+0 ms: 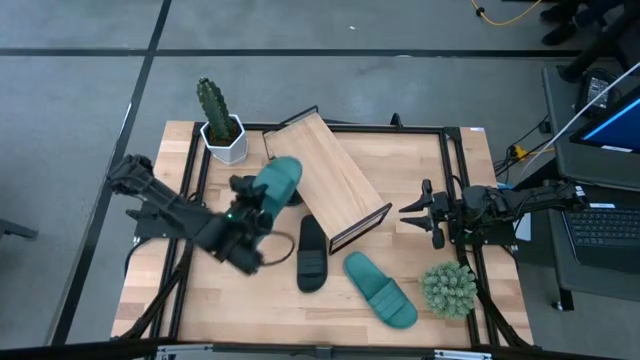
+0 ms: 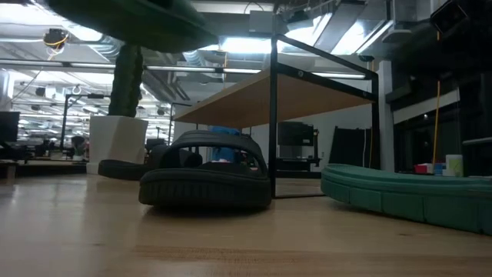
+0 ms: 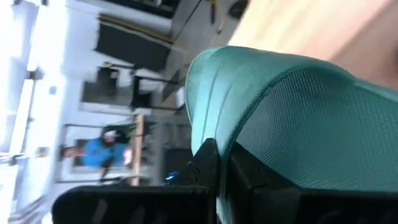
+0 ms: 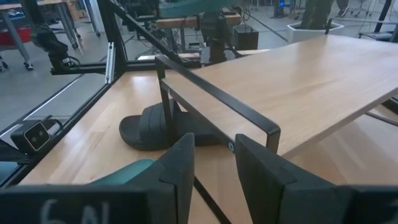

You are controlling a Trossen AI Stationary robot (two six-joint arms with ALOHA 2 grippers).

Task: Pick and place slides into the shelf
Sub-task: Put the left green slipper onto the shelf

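Teal slide (image 1: pixel 276 181) clamped in left pincer (image 1: pixel 247 200), raised off the tabletop (image 1: pixel 400 160) just beside the slanted shelf (image 1: pixel 327 176) edge. Black slide (image 1: pixel 312 252) flat on the tabletop just past that pincer, below the shelf's lower end; second teal slide (image 1: pixel 381 289) farther over. Right pincer (image 1: pixel 418 211) waiting on the shelf's far side, fingers (image 4: pixel 180 163) apart, holding nothing.

textured teal rubber slide (image 3: pixel 298 124), pale wood shelf (image 1: pixel 330 180)

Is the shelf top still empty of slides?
Empty: the shelf plank is bare in the high view; the left tool holds a teal slide beside it.
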